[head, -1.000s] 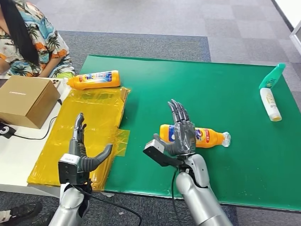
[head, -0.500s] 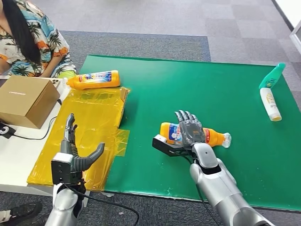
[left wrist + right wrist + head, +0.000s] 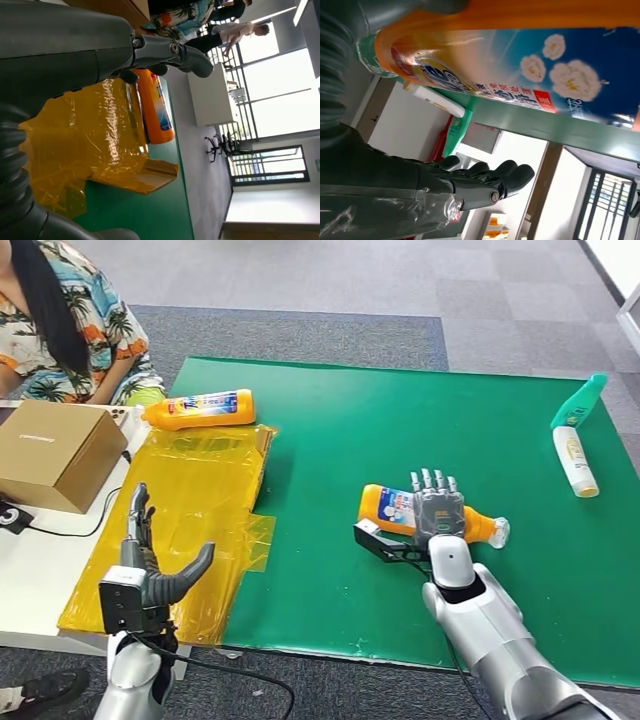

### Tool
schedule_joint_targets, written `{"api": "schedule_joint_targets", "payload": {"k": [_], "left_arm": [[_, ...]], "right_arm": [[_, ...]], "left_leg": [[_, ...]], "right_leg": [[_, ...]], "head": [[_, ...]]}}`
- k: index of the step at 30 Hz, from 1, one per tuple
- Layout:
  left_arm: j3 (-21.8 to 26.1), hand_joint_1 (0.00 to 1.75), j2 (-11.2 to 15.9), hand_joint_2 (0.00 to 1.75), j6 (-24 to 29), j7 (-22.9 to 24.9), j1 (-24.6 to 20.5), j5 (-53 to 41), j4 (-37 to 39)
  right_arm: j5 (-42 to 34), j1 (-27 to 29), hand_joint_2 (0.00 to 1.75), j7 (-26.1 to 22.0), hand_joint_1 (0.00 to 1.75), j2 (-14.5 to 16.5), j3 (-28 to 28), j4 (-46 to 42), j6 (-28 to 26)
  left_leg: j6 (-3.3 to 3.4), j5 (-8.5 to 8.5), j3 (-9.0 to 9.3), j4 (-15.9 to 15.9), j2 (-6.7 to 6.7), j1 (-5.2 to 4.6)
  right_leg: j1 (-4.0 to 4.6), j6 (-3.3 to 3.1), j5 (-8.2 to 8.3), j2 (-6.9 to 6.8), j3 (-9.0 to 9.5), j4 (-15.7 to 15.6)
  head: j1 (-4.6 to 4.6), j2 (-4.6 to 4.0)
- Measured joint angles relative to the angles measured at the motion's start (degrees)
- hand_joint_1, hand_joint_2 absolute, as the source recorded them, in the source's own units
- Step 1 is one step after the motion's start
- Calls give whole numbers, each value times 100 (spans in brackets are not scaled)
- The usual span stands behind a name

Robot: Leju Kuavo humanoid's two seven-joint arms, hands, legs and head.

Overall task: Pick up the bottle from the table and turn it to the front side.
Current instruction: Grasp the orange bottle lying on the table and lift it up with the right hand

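1. Orange bottle (image 3: 392, 510) lies on its side on the green mat (image 3: 340, 440) of the desk, clear cap toward the robot's right, blue-and-white label facing up and partly toward the camera.
2. Right hand (image 3: 435, 515) sits over the bottle's middle, palm down; fingers (image 3: 430, 480) spread across the far side of the body, thumb pointing left at the near side. Right wrist view: fingers extended, daylight between them and the bottle. Not gripping it; hand open.
3. Left hand (image 3: 155, 565) hovers above the yellow plastic sheet (image 3: 204, 500), fingers straight and apart, thumb out to the side, holding nothing.
4. Second orange bottle (image 3: 202, 408) lies at the far edge of the yellow sheet (also on its side, label up).
5. White tube (image 3: 575, 460) and teal bottle (image 3: 580, 402) lie touching near the mat's right edge, well apart from the hand.
6. Cardboard box (image 3: 53, 452) rests on the white surface left of the sheet; a person in a patterned shirt (image 3: 83, 335) sits behind it.
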Motion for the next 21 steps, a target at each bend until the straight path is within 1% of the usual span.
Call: {"api": "schedule_joint_targets", "payload": {"k": [4, 8, 14, 17, 18, 19, 21], "left_arm": [[5, 0, -4, 175, -14, -1, 1, 9, -1], [26, 0, -4, 175, -39, -13, 0, 58, -1], [48, 0, -4, 175, -74, -30, -2, 90, -1], [53, 0, -4, 175, -101, -49, -4, 115, 1], [55, 0, -4, 175, -115, -62, -7, 128, 1], [56, 0, -4, 175, -128, -77, -9, 143, 2], [60, 0, -4, 175, -142, -107, -17, 167, 4]], "right_arm": [[85, 2, 175, 52, 0, -78, -52, 43, 284], [78, 6, 175, -17, 0, -145, -118, 122, 700], [-22, -39, 175, -124, 0, -207, -194, 252, 974], [-217, -108, 175, -436, 0, -218, -232, 348, 1118], [-322, -151, 175, -620, 33, -224, -242, 397, 1173], [-421, -201, 175, -803, 72, -232, -250, 453, 1219], [-580, -292, 175, -1097, 159, -246, -258, 583, 1263]], "left_leg": [[0, 0, 0, 0, 0, 0], [0, 0, 0, 0, 0, 0], [0, 0, 3, 0, 1, 0], [0, 0, 5, 0, 1, 0], [0, 0, 7, 0, 1, 0], [0, 0, 9, 0, 1, 0], [1, -1, 15, 0, 2, 0]], "right_leg": [[0, 0, 0, 0, 0, 0], [0, 0, 0, 0, 0, 0], [0, 0, 0, 0, 2, -1], [0, 0, 0, 0, 4, -1], [0, 0, 0, 0, 6, -2], [0, 0, 0, 1, 8, -2], [0, 0, 0, 1, 13, -3]], "head": [[1, -1], [1, 1], [0, -1], [-1, -1], [0, -1], [1, -1], [1, -1]]}}
